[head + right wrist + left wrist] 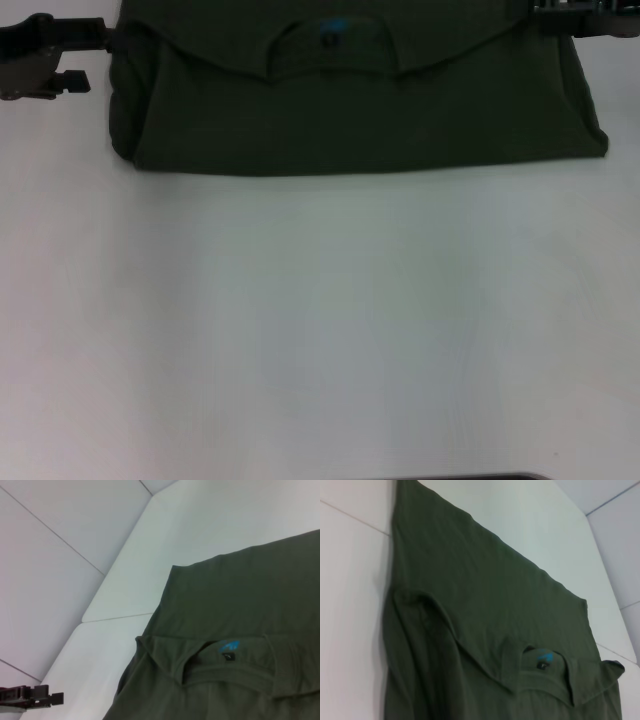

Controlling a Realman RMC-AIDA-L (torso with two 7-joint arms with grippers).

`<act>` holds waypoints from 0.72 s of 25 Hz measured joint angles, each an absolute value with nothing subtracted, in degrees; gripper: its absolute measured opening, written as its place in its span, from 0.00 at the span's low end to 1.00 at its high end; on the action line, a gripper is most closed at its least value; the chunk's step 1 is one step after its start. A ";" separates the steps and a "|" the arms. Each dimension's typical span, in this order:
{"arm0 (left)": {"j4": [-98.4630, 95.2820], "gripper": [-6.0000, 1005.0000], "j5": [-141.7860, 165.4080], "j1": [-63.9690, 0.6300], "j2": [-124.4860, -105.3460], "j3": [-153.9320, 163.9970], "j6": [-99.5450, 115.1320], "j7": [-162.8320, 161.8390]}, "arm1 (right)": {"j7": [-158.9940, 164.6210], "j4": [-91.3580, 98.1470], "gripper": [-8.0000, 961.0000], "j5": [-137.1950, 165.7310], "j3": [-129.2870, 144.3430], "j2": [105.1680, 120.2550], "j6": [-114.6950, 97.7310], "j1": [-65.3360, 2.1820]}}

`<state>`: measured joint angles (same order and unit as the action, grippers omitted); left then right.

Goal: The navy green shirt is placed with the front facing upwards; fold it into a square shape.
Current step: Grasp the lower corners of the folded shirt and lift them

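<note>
At the far edge of the white table (320, 330), the shirt (360, 110) lies already folded into a wide rectangle, plain green side up, sleeves tucked in. Its collar (330, 45) shows at the far side, folded over so the blue neck label (333, 27) faces up; no chest lettering is visible. The left gripper (62, 82) hangs beside the shirt's far left corner, apart from the cloth, with its fingers wide apart and empty. The right gripper (560, 15) sits at the far right corner, mostly cut off by the frame; whether its claw is apart or together cannot be told, but it does not touch the fabric. The right wrist view shows the left gripper (35, 697) over bare table, clear of the shirt (240, 645). The left wrist view shows the shirt (485, 630) flat, with smooth folded edges. Both arms flank the far corners, probably so each can take one corner. The rectangle is still wider than deep; judged from this, a further fold remains before a square.
</note>
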<state>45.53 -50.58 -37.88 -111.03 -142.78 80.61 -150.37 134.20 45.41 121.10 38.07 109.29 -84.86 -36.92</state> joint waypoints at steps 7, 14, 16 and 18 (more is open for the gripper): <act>41.56 0.82 -48.02 -39.94 -109.07 -142.18 79.16 -151.06 | 135.86 45.41 0.96 121.25 38.54 108.20 -86.38 -36.87; 36.69 0.80 -42.56 -41.97 -109.17 -141.96 74.15 -153.48 | 138.18 45.35 0.96 124.90 38.58 107.56 -87.64 -36.81; 35.31 0.80 -41.39 -42.44 -109.35 -141.91 72.80 -153.81 | 138.34 45.35 0.96 125.31 38.32 107.56 -87.87 -36.70; 34.01 0.80 -40.50 -42.99 -109.61 -141.83 71.87 -153.87 | 138.35 45.35 0.96 125.39 38.09 107.56 -87.94 -36.53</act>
